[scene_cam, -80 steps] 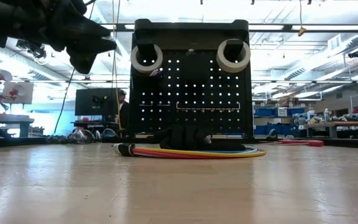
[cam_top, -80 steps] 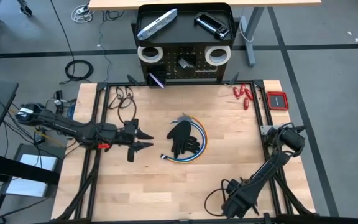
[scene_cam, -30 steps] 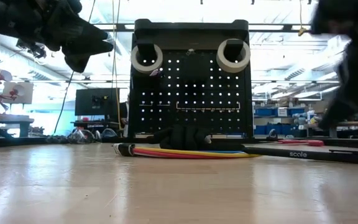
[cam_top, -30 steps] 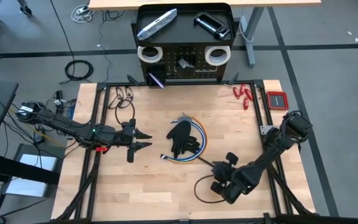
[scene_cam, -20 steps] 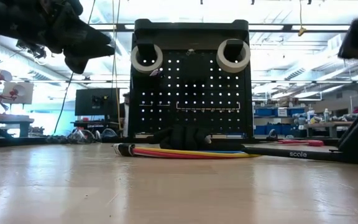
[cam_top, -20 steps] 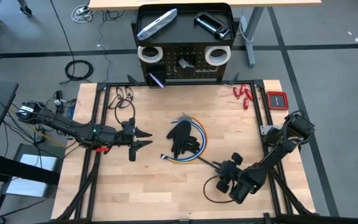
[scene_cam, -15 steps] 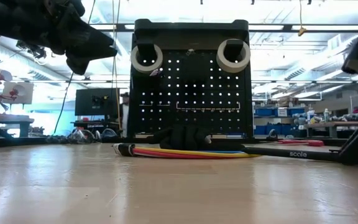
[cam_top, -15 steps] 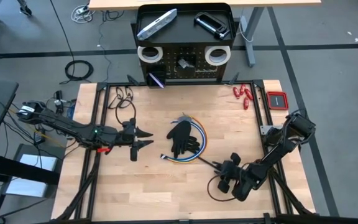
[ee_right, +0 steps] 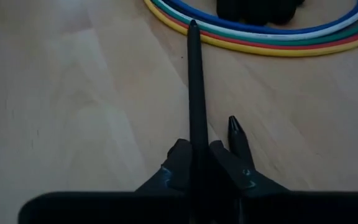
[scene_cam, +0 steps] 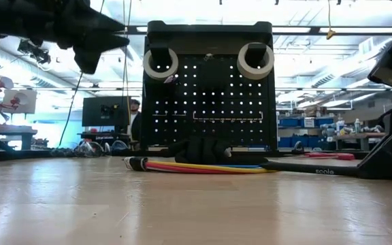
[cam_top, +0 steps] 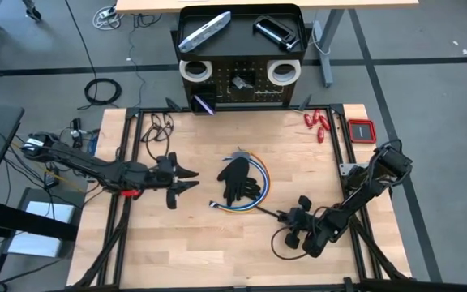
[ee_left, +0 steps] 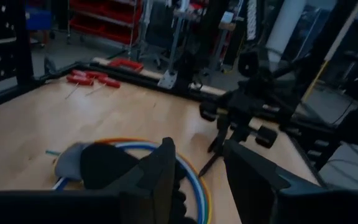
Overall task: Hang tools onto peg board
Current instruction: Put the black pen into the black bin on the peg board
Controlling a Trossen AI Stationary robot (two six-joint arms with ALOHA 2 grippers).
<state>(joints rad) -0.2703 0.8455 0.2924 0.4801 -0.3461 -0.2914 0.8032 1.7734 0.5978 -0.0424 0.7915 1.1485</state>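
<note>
Workshop floor all around, and on our wooden tabletop [cam_top: 185,235] the big change is on the right side. A few seconds back the right arm was folded up at the near right corner; now the right claw [cam_top: 293,216] is down low near the middle, pinching the end of a thin black rod [ee_right: 195,81] that lies flat on the wood. Its fingers have just pressed together on it. The rod's far tip touches the coil of coloured cables [cam_top: 259,185], with a black glove [cam_top: 236,180] lying on top of that coil.

Left claw [cam_top: 186,180] hovers spread to the left of the glove, holding nothing, barely moved.

Peg board [cam_top: 242,85] stands at the far edge, both white tape rolls [cam_top: 194,70] hung on it, silver bar [cam_top: 204,32] and black clamp [cam_top: 276,31] in its top tray. Red-handled tools [cam_top: 317,123] lie on the far right of the tabletop.

So we'd guess the rod is the next thing headed for the board, and lifting it is what's left.
</note>
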